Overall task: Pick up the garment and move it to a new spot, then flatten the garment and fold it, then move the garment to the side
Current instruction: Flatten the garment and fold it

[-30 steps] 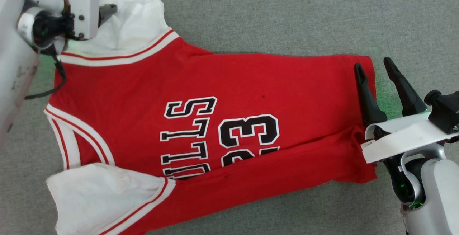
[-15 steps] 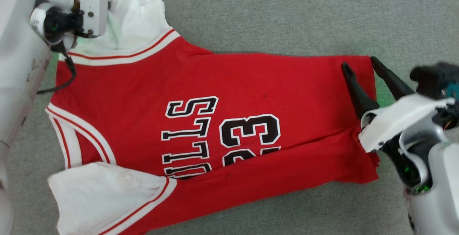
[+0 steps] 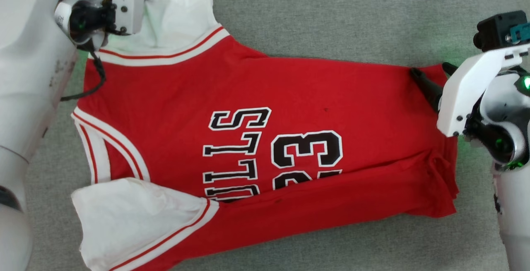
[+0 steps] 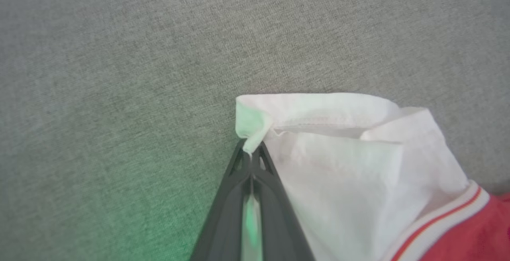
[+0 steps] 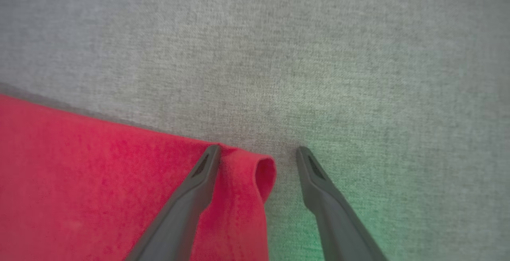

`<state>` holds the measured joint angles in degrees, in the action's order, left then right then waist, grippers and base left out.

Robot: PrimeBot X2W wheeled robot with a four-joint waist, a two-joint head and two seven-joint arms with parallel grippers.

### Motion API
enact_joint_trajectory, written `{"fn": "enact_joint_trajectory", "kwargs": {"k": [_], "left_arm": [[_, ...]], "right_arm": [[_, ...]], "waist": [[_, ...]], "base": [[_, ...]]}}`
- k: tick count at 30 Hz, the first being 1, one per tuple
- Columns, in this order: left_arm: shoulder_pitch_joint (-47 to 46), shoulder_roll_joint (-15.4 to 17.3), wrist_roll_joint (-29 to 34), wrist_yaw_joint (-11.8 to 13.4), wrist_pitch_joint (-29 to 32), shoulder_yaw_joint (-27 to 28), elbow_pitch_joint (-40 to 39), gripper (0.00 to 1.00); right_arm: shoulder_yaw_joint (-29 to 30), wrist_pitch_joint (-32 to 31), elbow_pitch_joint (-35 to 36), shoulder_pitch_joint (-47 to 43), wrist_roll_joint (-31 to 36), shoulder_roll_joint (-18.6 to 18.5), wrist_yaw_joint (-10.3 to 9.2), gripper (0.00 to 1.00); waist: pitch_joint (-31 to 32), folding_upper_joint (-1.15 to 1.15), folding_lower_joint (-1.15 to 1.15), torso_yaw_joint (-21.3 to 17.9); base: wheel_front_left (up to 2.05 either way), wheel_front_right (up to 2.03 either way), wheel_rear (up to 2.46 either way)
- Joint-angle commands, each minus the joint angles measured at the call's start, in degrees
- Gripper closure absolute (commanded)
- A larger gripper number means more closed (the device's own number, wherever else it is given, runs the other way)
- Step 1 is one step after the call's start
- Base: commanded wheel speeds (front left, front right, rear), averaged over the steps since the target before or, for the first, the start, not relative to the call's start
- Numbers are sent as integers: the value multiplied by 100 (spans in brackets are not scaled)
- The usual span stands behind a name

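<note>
Here's the wide grey woven cloth surface (image 3: 331,14), and spread across it, lying nearly flat, is the small red jersey shirt (image 3: 290,89) with white short sleeves and red-and-white striped trim. In the head view its collar end is on the left and its hem on the right. Its near long edge is folded up over itself, covering part of the black white-edged "BULLS 23" print (image 3: 273,155). The near white sleeve (image 3: 132,217) sits rumpled at the lower left. Up at the far left, the far white sleeve (image 4: 350,153) is bunched up, and the left gripper (image 4: 251,151) has its dark fingers pressed together, pinching that sleeve's outer corner. Over on the right, the right gripper (image 5: 258,149) has its fingers spread wide. One finger rests over the red cloth, the other is down by the grey surface, and the curled hem corner (image 5: 265,173) lies between them, not gripped.
</note>
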<state>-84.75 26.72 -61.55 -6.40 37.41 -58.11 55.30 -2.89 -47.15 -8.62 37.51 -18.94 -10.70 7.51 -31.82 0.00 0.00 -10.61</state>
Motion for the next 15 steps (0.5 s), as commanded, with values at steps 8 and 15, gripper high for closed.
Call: {"fn": "enact_joint_trajectory", "kwargs": {"k": [8, 15], "left_arm": [[73, -39, -44, -44, -149, -34, 159, 100], [-23, -103, -101, -79, -327, -12, 144, 100]], "right_arm": [[1, -1268, -194, -101, -1, 35, -4, 100], [194, -1493, 3, 148, 70, 54, -5, 100]], "waist": [[45, 0, 0, 113], [151, 0, 0, 166]], "base": [[0, 0, 0], [0, 0, 0]]}}
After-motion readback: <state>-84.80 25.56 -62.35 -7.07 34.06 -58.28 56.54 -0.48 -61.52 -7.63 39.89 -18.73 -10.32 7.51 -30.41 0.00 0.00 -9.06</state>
